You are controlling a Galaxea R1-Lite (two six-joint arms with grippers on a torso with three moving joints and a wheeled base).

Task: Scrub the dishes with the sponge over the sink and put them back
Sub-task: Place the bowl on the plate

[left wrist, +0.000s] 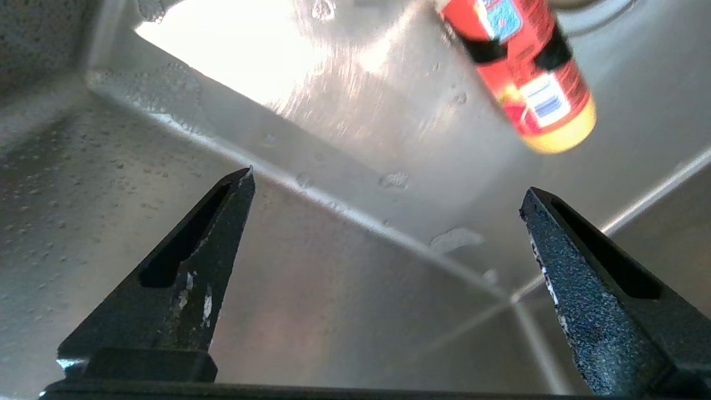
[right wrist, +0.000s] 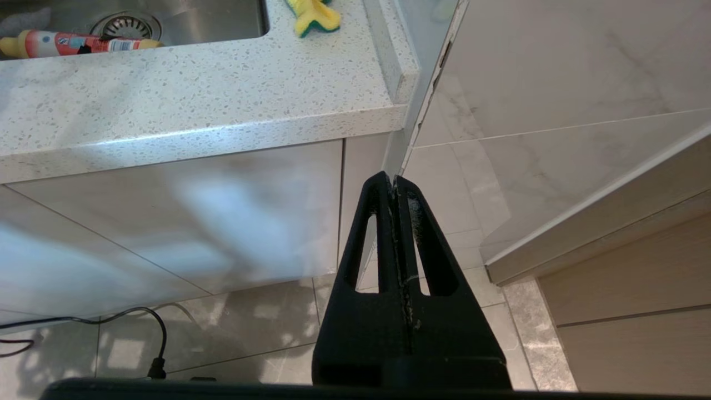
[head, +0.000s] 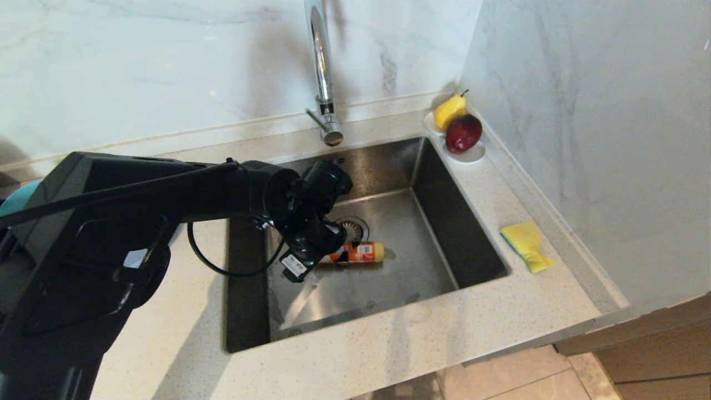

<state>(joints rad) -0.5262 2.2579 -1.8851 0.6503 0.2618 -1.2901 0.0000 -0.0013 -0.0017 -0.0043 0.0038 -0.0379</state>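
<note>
The steel sink [head: 439,222] is set in the speckled countertop. My left gripper [left wrist: 387,183] hangs inside the sink, open, with only bare steel between its fingers. In the head view its wrist [head: 311,222] hides the fingers. The yellow sponge [head: 526,245] lies on the counter to the right of the sink, far from that gripper; it shows too in the right wrist view, the sponge [right wrist: 314,14]. A teal-blue sliver [head: 19,195] peeks out behind my left arm; the other dishes are hidden. My right gripper [right wrist: 393,180] is shut and empty, parked higher than the counter, out past its front edge.
An orange detergent bottle [head: 358,253] with a yellow cap lies on the sink floor by the drain [head: 354,228], just beside my left wrist. The chrome faucet [head: 322,72] rises behind. A white dish [head: 469,156] with a pear and an apple sits at the back right corner.
</note>
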